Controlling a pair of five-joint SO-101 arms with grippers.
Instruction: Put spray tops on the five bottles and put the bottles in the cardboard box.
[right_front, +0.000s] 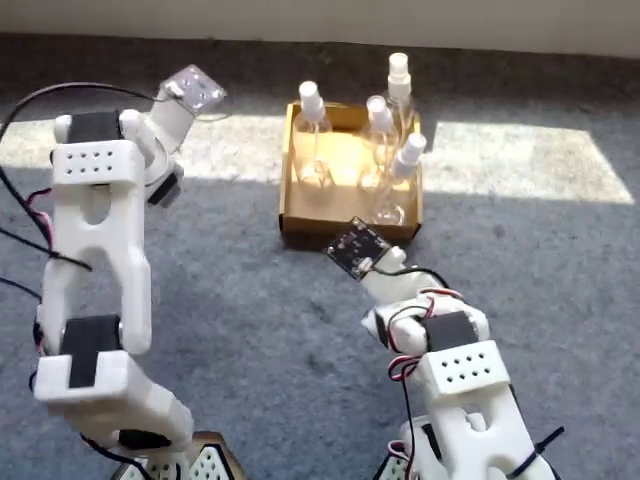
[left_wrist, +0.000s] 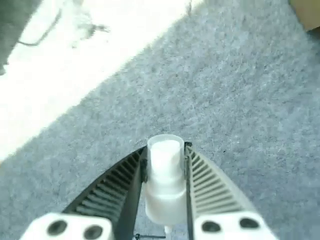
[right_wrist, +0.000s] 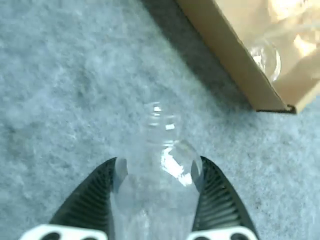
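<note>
My left gripper (left_wrist: 165, 147) is shut on a white spray top (left_wrist: 165, 175), which stands upright between the ribbed fingers above the grey carpet. A clear, uncapped bottle (right_wrist: 157, 170) is clamped in my right gripper (right_wrist: 157, 162), close to a corner of the cardboard box (right_wrist: 225, 50). In the high view the cardboard box (right_front: 295, 215) sits at the back centre. It holds several clear bottles with white spray tops, such as one at the left (right_front: 311, 125) and one at the front right (right_front: 400, 175). The right arm (right_front: 400, 290) is just in front of the box and the left arm (right_front: 100, 200) is well to its left.
Grey carpet (right_front: 250, 320) covers the floor, with a bright sunlit band (right_front: 520, 160) across the back. Cables (right_front: 30, 215) hang beside the left arm. A base of another bottle (right_wrist: 265, 60) shows inside the box. Open carpet lies between the two arms.
</note>
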